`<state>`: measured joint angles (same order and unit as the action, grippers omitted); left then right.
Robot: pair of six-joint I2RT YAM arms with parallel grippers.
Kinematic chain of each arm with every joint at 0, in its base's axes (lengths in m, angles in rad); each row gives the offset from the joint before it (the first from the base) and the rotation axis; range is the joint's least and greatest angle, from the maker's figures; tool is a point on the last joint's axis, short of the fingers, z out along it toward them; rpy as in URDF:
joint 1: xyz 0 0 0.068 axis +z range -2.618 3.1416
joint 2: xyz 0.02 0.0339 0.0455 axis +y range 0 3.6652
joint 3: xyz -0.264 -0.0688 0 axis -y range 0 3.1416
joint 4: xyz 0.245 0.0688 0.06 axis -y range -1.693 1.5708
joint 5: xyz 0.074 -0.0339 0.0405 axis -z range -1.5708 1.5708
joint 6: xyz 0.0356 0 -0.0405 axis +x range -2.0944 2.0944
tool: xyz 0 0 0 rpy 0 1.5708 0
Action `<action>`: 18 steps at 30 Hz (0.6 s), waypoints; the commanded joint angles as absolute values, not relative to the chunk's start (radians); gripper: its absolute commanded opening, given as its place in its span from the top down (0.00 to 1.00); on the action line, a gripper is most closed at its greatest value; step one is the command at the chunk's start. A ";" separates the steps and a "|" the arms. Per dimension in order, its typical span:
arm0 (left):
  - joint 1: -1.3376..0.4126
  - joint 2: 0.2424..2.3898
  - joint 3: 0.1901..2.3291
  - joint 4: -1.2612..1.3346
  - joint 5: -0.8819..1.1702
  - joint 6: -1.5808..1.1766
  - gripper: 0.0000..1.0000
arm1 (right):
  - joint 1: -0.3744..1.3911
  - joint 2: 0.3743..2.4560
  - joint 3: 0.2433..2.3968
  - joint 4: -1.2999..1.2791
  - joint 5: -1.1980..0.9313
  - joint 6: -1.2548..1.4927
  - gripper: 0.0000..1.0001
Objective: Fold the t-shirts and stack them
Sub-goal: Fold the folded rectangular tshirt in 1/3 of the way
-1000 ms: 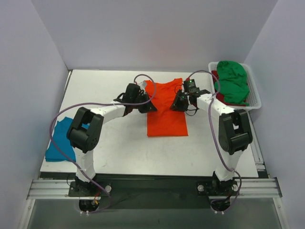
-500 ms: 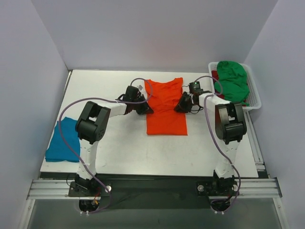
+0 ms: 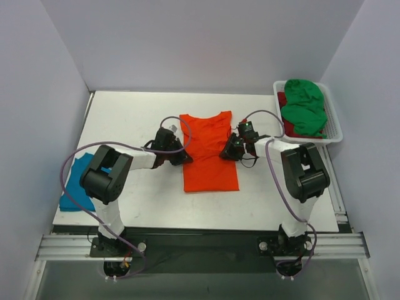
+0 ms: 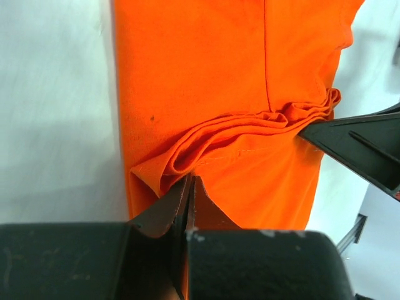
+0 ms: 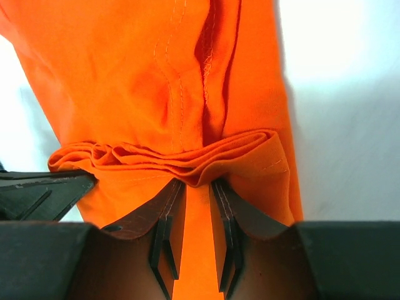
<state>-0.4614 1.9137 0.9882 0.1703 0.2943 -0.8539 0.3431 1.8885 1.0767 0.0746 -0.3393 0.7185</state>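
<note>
T-shirt of bright orange cloth (image 3: 209,169) lying mid-way across the white desk (image 3: 137,112), long axis running near to far, neckline toward the back wall. Left claw (image 4: 190,181) shut tight on a raised fold at its left edge. Right claw (image 5: 197,184) narrowly parted, pinching the same ridge's other end. Pale lilac walls (image 3: 219,44) around.

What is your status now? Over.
Left gripper shut on bright orange cloth t-shirt. Right gripper slightly open, pinching its opposite edge. Nothing in the way.
</note>
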 commanded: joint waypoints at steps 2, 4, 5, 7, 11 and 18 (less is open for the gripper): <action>-0.482 1.772 0.827 0.137 0.212 -0.830 1.00 | 0.402 1.819 0.899 0.054 -0.298 0.788 0.76; -0.482 1.723 0.776 0.126 0.203 -0.825 1.00 | 0.413 1.766 0.810 0.113 -0.317 0.810 0.76; -0.482 1.671 0.737 0.120 0.192 -0.822 1.00 | 0.420 1.749 0.789 0.124 -0.319 0.818 0.76; -0.480 1.603 0.701 0.100 0.184 -0.810 1.00 | 0.422 1.706 0.749 0.126 -0.325 0.815 0.76; -0.468 1.527 0.689 0.036 0.170 -0.770 1.00 | 0.410 1.622 0.721 0.101 -0.339 0.798 0.75; -0.462 1.370 0.730 -0.112 0.222 -0.713 0.97 | 0.371 1.363 0.692 -0.011 -0.354 0.775 0.66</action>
